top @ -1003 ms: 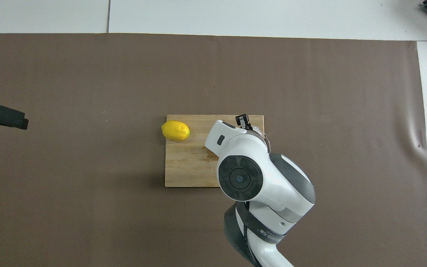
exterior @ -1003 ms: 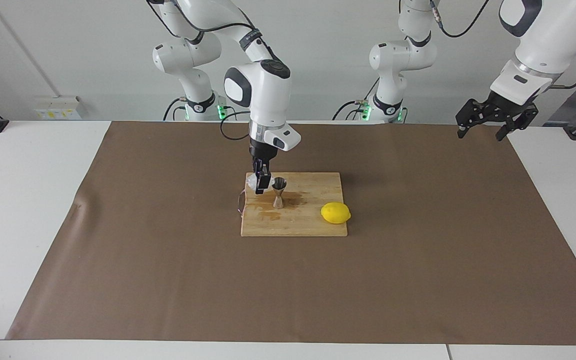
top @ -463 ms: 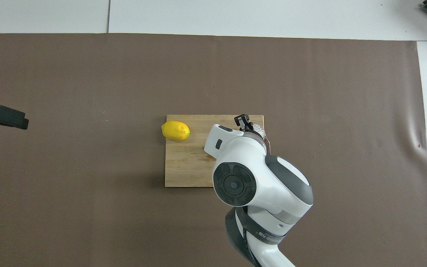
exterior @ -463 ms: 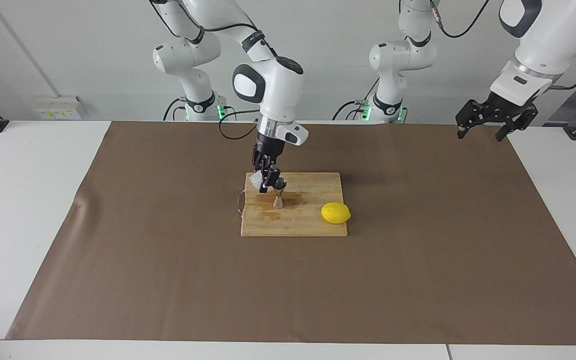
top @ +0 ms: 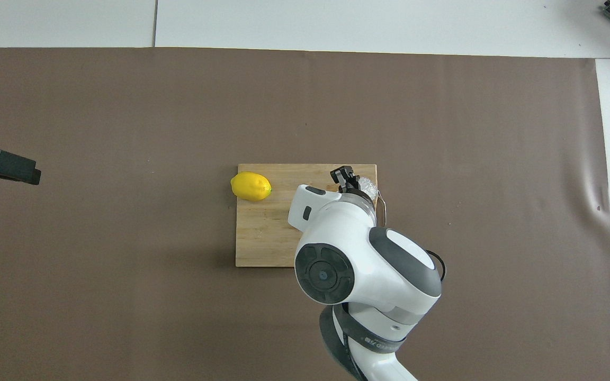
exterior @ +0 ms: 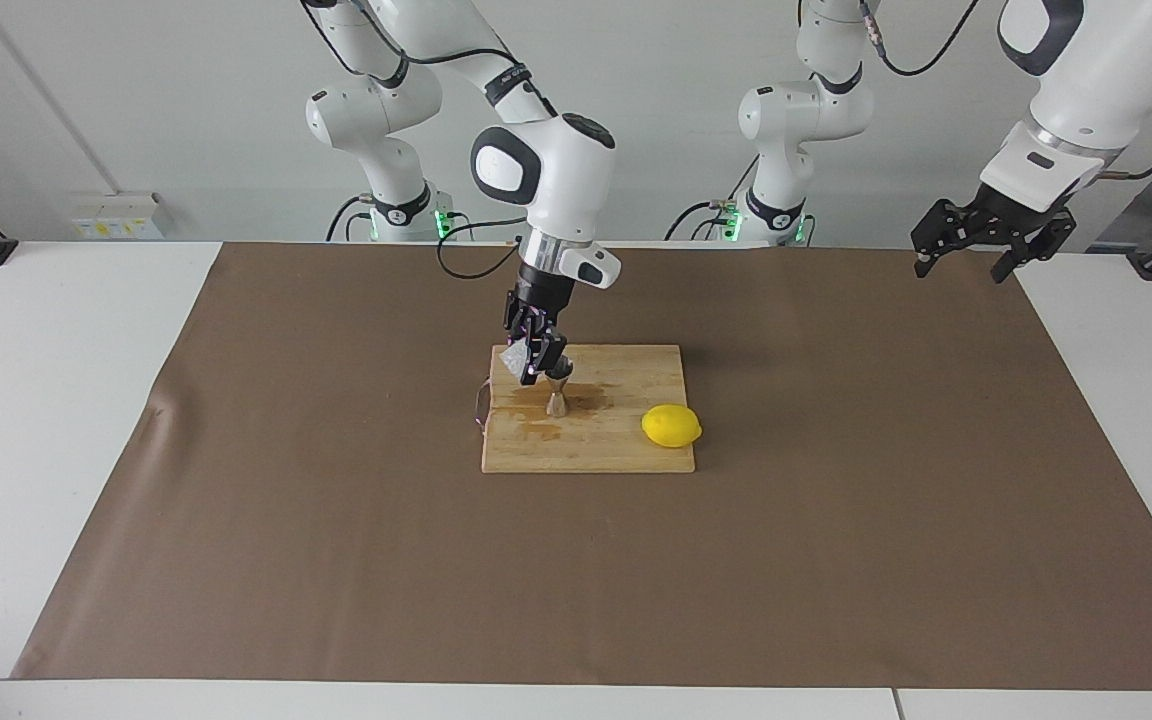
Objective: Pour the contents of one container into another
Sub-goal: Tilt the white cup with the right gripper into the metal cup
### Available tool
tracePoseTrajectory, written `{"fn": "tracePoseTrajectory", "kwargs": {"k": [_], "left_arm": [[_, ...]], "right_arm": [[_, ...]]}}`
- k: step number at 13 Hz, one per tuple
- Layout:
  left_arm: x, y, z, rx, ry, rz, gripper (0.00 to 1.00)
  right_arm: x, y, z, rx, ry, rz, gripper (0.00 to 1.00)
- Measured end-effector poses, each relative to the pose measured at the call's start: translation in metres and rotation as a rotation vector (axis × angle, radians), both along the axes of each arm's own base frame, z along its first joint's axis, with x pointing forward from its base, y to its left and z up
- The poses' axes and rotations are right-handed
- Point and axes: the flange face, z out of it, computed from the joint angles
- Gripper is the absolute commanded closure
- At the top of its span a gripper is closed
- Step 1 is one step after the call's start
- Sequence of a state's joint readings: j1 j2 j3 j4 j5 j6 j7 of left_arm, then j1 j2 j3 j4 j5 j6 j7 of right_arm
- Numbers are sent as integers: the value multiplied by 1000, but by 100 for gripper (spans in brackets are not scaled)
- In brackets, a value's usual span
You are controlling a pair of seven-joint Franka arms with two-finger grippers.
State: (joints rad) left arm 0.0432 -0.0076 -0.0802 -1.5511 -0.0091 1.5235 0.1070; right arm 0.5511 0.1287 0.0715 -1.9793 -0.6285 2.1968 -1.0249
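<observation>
— So, going across the facing view, what comes first?
— Right gripper, clenched on the glass cup, tipped over the steel jigger standing on the cutting board.
— Then?
— A lemon on the board's corner toward the left arm's end.
— And the left gripper?
— Waiting, released, over the brown mat's edge.
</observation>
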Motion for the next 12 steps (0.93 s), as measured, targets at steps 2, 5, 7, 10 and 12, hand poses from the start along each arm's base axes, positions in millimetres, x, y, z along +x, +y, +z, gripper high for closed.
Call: {"fn": "tracePoseTrajectory", "kwargs": {"k": [2, 5, 7, 10, 12], "left_arm": [[0, 0, 0, 0, 0, 0, 0], [0, 0, 0, 0, 0, 0, 0], [0, 0, 0, 0, 0, 0, 0], [0, 0, 0, 0, 0, 0, 0], [0, 0, 0, 0, 0, 0, 0]], "right_arm": [[-6, 7, -1, -29, -3, 22, 100], [-10, 10, -1, -59, -11, 40, 100], [-10, 10, 0, -75, -19, 45, 100], [-10, 10, 1, -78, -23, 49, 100], [-11, 11, 1, -78, -25, 51, 100]]}}
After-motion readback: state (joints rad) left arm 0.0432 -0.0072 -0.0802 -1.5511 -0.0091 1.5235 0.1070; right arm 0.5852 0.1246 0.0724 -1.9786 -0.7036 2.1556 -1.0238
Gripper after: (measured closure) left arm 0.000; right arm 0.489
